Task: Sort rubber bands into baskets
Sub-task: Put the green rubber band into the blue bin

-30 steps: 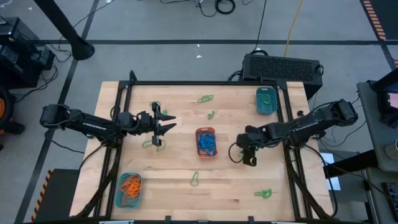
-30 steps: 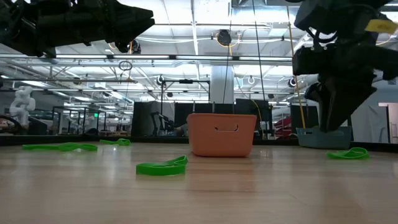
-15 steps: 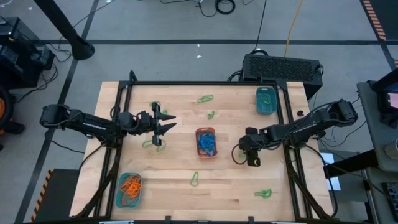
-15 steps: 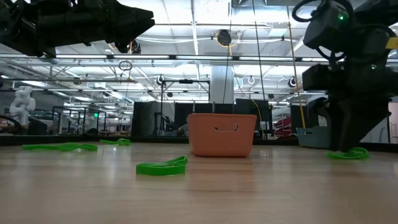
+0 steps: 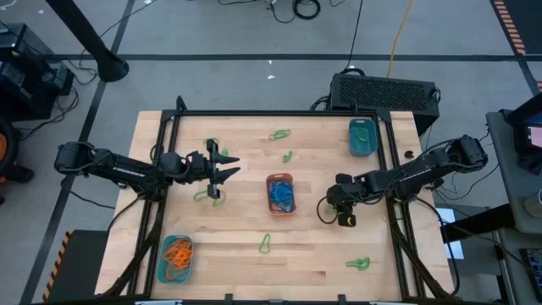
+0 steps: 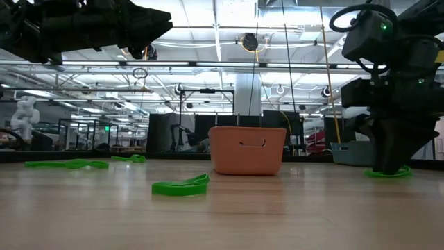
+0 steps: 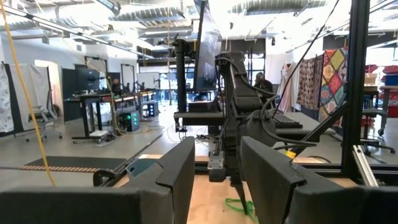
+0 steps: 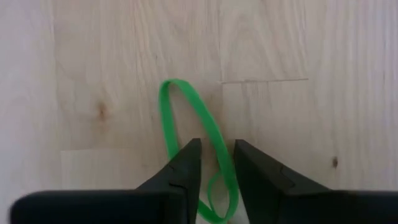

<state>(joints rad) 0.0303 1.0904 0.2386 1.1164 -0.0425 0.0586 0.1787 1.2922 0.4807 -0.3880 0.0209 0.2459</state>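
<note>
right gripper (image 8: 214, 163) lowered — fingers (image 8: 180, 168) narrowed round green band (image 8: 198, 118)

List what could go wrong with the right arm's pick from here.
The right claw straddles only one strand of the thin green band lying flat on the table, so it may slip free as the claw closes. Its fingers are down at the wood and could scrape it.

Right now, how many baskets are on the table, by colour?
orange basket: 1
teal baskets: 2
total: 3
</note>
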